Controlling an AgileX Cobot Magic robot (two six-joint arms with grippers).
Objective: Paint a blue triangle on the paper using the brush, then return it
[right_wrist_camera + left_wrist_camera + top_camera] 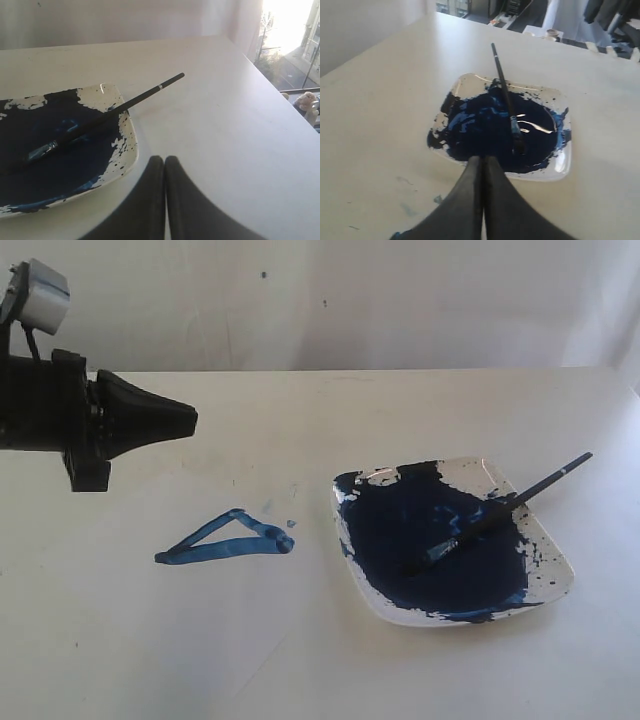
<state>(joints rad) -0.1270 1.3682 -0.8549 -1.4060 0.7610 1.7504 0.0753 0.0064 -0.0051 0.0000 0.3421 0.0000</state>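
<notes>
A streaky blue triangle [228, 539] is painted on the off-white paper [200, 640], left of the white dish [556, 560]. The brush [497, 510] lies free across the dish, its bristles in the dark navy paint and its black handle sticking out over the far right rim; it also shows as the brush [505, 95] and the brush [107, 115] in the wrist views. My left gripper [190, 420] hovers shut and empty above the paper, up and left of the triangle, seen shut as the left gripper [483, 158]. My right gripper [164, 159] is shut and empty beside the dish's edge; the exterior view does not show it.
The dish [560, 167] holds a wide pool of navy paint with splatters on its rim. A few small blue specks [290, 523] dot the paper between triangle and dish. The table's far edge [330, 370] meets a pale wall.
</notes>
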